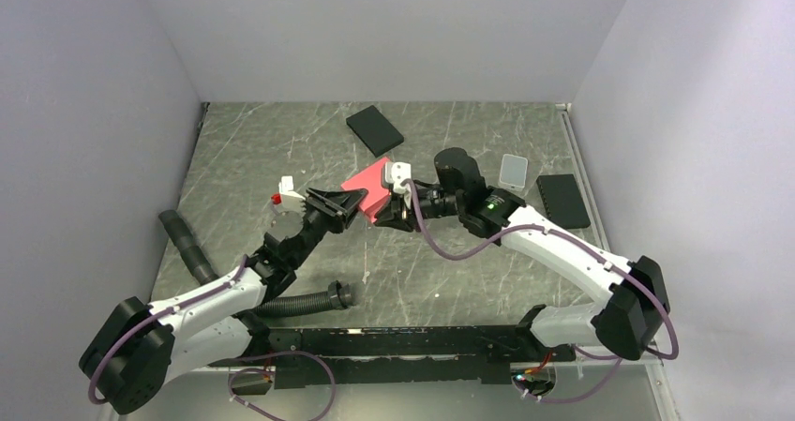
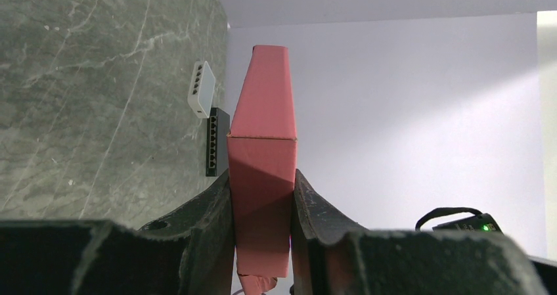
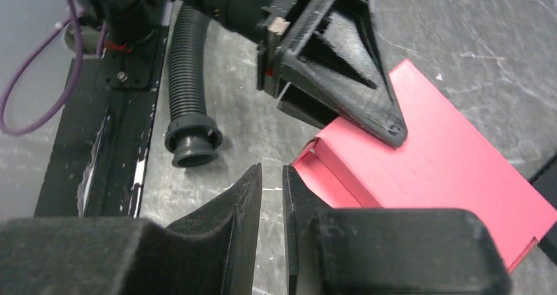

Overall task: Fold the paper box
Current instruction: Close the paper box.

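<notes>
The paper box [image 1: 373,188], pinkish-red and mostly folded into a flat rectangular shape, is held above the middle of the table. My left gripper [image 1: 352,203] is shut on its left end. In the left wrist view the box [image 2: 263,131] stands edge-on between both fingers, and a crumpled flap pokes out below. My right gripper [image 1: 397,207] sits at the box's near right corner. In the right wrist view its fingers [image 3: 271,171] stand a narrow gap apart with nothing between them, just left of the box's open end [image 3: 446,157]. A left gripper finger [image 3: 368,104] presses on the box's top face.
A black flat box [image 1: 375,128] lies at the back, another black one [image 1: 562,201] at the right, and a white device [image 1: 513,171] beside it. A black corrugated hose [image 1: 300,302] and a black rail [image 1: 403,341] lie near the bases.
</notes>
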Controlling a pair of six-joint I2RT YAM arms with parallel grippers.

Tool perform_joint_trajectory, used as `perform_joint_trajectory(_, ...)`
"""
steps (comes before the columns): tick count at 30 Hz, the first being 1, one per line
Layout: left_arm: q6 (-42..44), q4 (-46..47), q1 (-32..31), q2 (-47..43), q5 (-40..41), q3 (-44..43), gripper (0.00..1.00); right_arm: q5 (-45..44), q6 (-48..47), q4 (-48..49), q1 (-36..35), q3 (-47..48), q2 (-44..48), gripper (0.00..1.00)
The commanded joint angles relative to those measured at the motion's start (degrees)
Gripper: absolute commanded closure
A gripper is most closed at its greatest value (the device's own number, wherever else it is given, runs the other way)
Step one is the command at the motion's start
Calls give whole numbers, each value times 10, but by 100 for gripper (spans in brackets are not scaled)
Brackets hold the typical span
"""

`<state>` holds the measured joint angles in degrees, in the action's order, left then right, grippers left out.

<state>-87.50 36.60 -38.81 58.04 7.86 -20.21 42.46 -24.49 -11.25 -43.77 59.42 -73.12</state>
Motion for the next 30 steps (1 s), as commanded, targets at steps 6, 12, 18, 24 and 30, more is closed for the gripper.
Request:
perform_joint_trajectory(6,20,35,0,-2,52,-28,100,-113,163,107,-3,5,-12,76)
perform_joint_trajectory(12,25,36,-1,6,61,-39,100,-109,194,125,-6,2,-30,76)
perform_joint_trajectory(18,20,37,-1,14,65,-44,100,-143,196,129,-14,3,-39,75)
perform_joint_trajectory(24,16,39,-4,26,63,-50,100,-168,193,127,-22,7,-45,73)
perform_joint_trajectory(30,15,41,-5,29,62,-49,100,-174,192,123,-24,9,-50,73)
